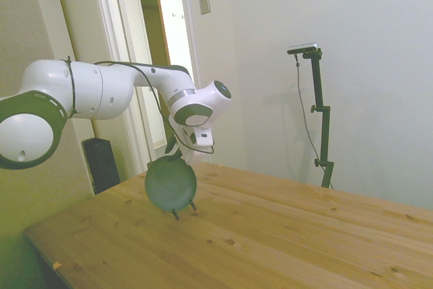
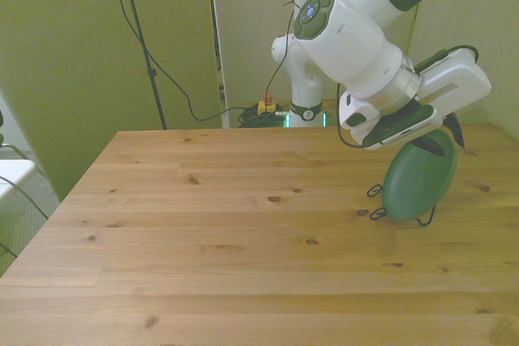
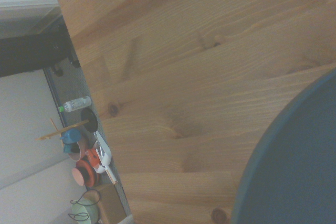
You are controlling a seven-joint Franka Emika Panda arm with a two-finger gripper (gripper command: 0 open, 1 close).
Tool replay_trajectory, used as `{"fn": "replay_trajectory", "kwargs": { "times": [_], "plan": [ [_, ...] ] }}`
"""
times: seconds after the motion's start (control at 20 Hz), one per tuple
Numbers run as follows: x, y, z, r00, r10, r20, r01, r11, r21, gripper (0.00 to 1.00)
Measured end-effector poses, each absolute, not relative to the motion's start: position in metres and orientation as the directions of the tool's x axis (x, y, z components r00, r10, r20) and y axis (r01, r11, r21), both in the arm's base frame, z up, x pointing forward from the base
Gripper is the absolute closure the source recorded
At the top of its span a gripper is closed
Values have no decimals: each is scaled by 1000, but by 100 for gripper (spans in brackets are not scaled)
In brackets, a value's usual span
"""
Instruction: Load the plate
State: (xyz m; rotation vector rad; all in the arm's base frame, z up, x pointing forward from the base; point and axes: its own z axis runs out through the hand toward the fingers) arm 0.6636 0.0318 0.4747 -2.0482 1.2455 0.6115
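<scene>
The dark teal-green plate [image 1: 170, 182] [image 2: 419, 179] stands on edge, tilted, in a thin black wire stand [image 2: 379, 214] on the wooden table [image 2: 243, 224], at the front view's right. My gripper [image 2: 443, 138] [image 1: 177, 158] sits at the plate's top rim. One dark finger lies over the plate's face and the other behind the rim, shut on it. The wrist view shows part of the plate [image 3: 294, 171] as a dark curved area over the table boards.
The stand's wire feet [image 1: 184, 212] poke out under the plate. Past the table edge, the wrist view shows cups, a bottle and small items [image 3: 84, 150] on the floor. A doorway [image 1: 159, 52] is behind the arm.
</scene>
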Motion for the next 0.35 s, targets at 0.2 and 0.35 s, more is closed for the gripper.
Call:
{"fn": "replay_trajectory", "kwargs": {
  "times": [0.2,0.35],
  "plan": [
    [660,27,495,463,-606,-647,-885,-356,-300,0],
    [654,16,524,493,-646,-583,-869,-405,-285,0]
  ]
}}
